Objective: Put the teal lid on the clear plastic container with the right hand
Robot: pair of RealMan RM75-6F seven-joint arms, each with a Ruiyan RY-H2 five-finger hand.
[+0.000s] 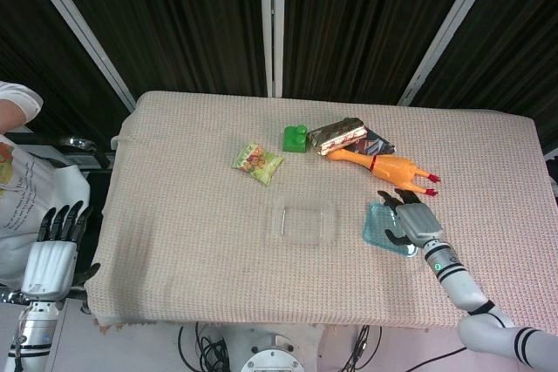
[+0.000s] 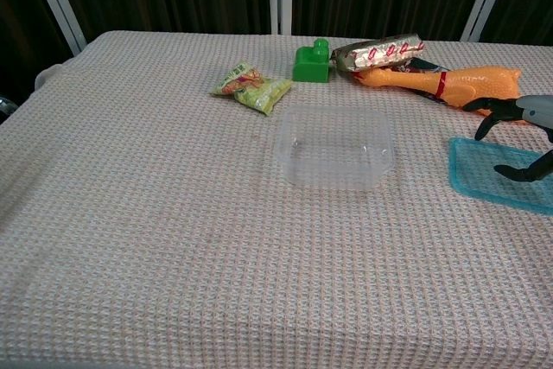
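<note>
The right robot hand (image 1: 410, 222) hovered over the flat teal plastic lid (image 1: 381, 225) at the near right of the worktop (image 1: 174, 250), its dark fingers (image 2: 489, 114) spread wide and arched above the lid; whether any fingertip touched it could not be told, and it held nothing; the left robot hand (image 1: 54, 250) hung off the worktop's near left corner, fingers straight and apart, far from everything, so the right was plainly the nearer. The lid lay directly beneath the right hand, its long axis running roughly from left to right in the chest view; the clear rectangular plastic container (image 2: 334, 146) sat open and empty to the lid's left, apart from it, so the carry would likely run leftward. Beyond lay an orange rubber chicken (image 2: 445, 83), a green toy block (image 2: 312, 62), a foil snack wrapper (image 2: 377, 53) and a small green snack packet (image 2: 251, 86).
</note>
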